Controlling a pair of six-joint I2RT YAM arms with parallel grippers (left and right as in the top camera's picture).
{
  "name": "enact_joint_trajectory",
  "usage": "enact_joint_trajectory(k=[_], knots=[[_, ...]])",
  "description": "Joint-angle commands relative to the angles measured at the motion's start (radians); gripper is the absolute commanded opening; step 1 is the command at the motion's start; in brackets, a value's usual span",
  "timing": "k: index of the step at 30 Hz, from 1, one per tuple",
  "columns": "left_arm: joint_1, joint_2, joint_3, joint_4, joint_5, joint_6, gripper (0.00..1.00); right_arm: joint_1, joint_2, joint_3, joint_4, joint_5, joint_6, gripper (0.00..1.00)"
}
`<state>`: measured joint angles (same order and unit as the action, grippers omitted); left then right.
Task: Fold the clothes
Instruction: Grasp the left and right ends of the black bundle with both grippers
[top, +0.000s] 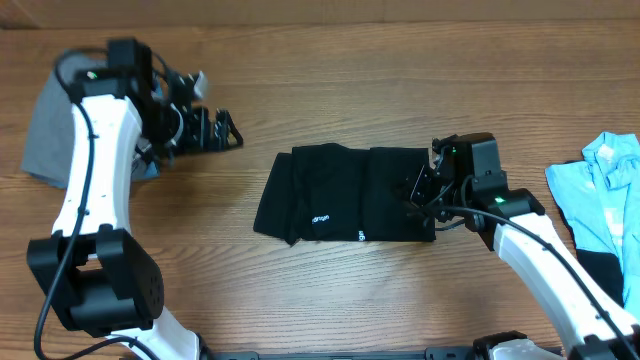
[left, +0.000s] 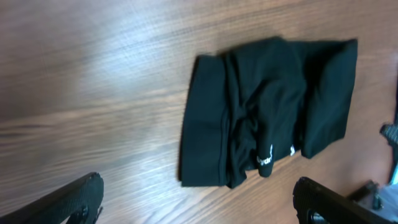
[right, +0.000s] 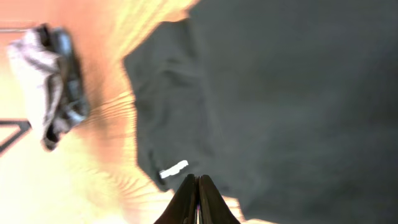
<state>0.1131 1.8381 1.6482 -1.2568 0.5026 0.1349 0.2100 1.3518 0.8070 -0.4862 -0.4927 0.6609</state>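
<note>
The black shirt (top: 340, 190) lies folded into a wide rectangle at the table's middle, with tiny white lettering near its front edge. It also shows in the left wrist view (left: 267, 106) and the right wrist view (right: 280, 93). My right gripper (top: 422, 190) is at the shirt's right edge; its fingers (right: 198, 182) are pressed shut, raised well above the cloth, with no cloth visible between the tips. My left gripper (top: 215, 130) is open and empty (left: 199, 205), raised at the far left, apart from the shirt.
A grey garment (top: 45, 130) lies at the far left under the left arm; it shows in the right wrist view (right: 53, 87). A light-blue garment (top: 600, 185) lies at the right edge over a black one (top: 605, 270). The table is wooden (top: 320, 80).
</note>
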Motion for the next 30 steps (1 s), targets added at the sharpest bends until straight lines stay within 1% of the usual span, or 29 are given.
enact_joint_trajectory(k=[1,5,8,11,13,15,17,20,24,27,30], knots=[[-0.012,-0.011,-0.202,0.106,0.127,0.007,1.00,-0.003,0.106,0.008,0.003,0.084,0.060,0.04],[-0.029,-0.011,-0.348,0.233,0.172,0.007,0.98,-0.003,0.231,0.008,0.022,0.084,0.153,0.04],[-0.051,-0.011,-0.427,0.298,0.171,0.007,0.96,-0.003,0.291,0.008,0.041,0.084,0.177,0.04],[-0.093,-0.011,-0.504,0.392,0.166,0.006,0.96,-0.003,0.314,0.008,0.048,0.085,0.180,0.04],[-0.124,-0.010,-0.545,0.452,0.122,-0.023,0.95,-0.003,0.315,0.008,0.048,0.086,0.179,0.04],[-0.152,-0.010,-0.582,0.509,0.034,-0.092,0.96,-0.003,0.315,0.008,0.048,0.088,0.179,0.04],[-0.171,-0.003,-0.608,0.560,0.013,-0.123,0.97,-0.003,0.315,0.008,0.048,0.089,0.178,0.04],[-0.186,0.035,-0.613,0.613,0.098,-0.178,0.96,-0.003,0.315,0.008,0.048,0.089,0.178,0.04],[-0.202,0.124,-0.612,0.641,0.243,-0.273,0.95,-0.003,0.315,0.008,0.048,0.089,0.178,0.04],[-0.224,0.193,-0.611,0.663,0.331,-0.285,0.93,-0.003,0.315,0.008,0.047,0.089,0.178,0.04],[-0.267,0.251,-0.611,0.706,0.384,-0.298,0.91,-0.003,0.315,0.008,0.047,0.089,0.178,0.04]])
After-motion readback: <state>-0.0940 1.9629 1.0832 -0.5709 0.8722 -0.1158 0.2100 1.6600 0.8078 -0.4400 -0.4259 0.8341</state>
